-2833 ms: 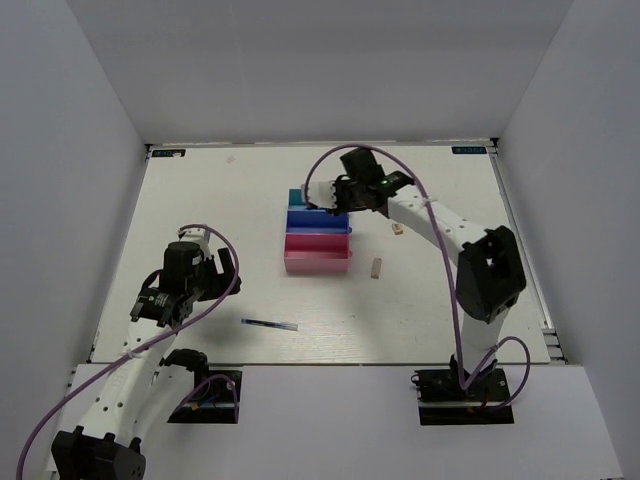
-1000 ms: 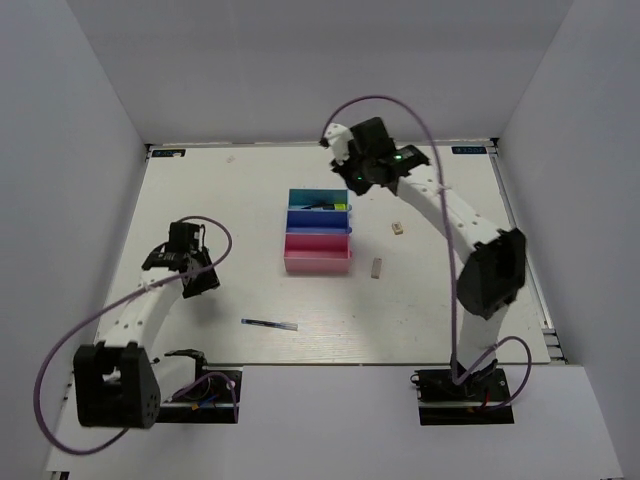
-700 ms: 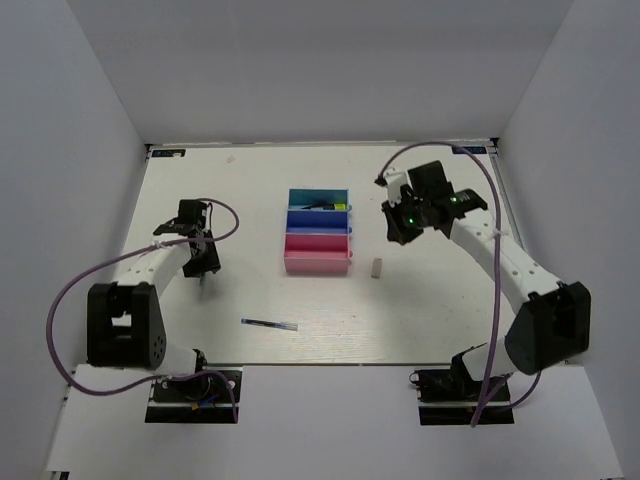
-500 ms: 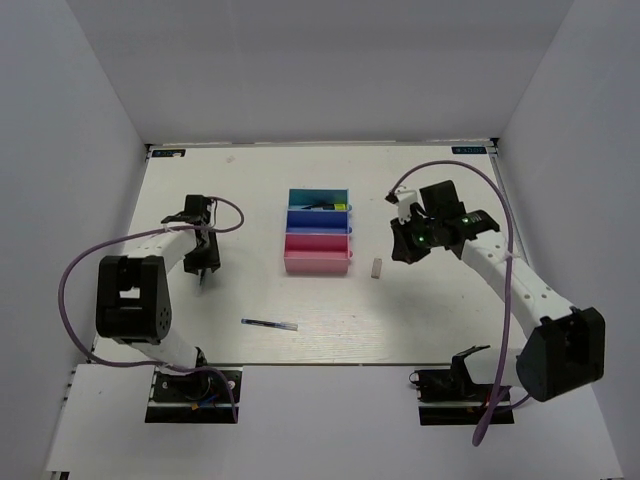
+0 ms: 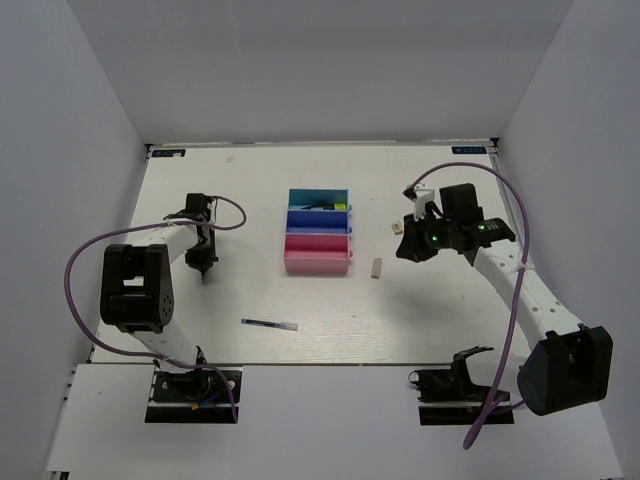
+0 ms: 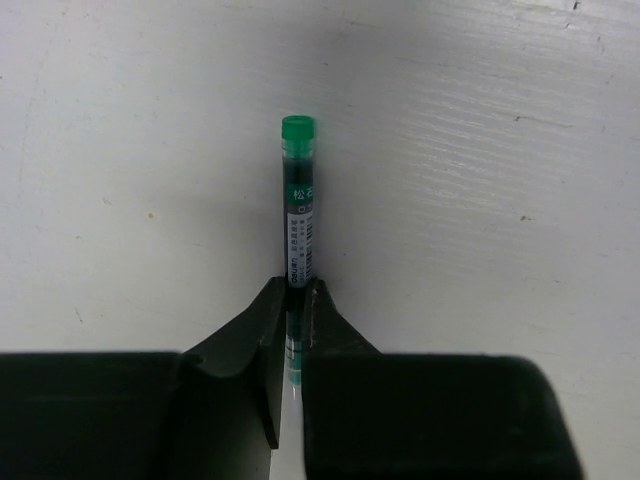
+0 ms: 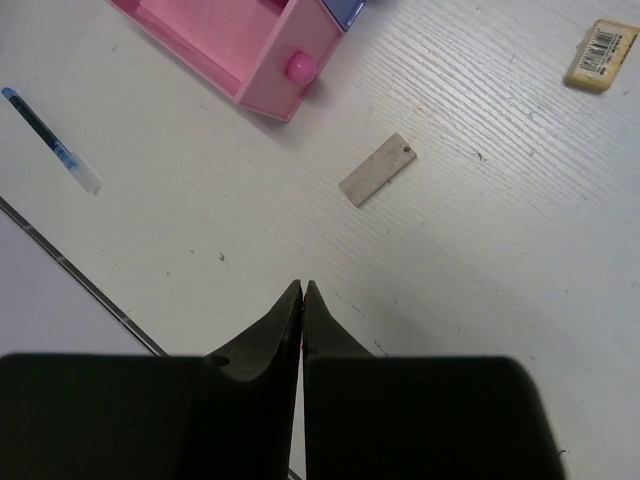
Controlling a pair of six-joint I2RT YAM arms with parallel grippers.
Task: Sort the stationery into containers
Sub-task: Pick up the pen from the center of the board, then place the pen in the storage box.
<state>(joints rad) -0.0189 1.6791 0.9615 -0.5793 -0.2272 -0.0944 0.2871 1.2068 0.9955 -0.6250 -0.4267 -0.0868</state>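
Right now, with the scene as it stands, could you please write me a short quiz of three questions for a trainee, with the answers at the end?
1. True or false: the left gripper is shut on the green-ended pen.
2. In the row of containers, which one is nearest to the blue pen? A teal, B blue, C pink.
3. Fill the gap: the right gripper is shut and holds ____.
Key: 1 true; 2 C; 3 nothing.
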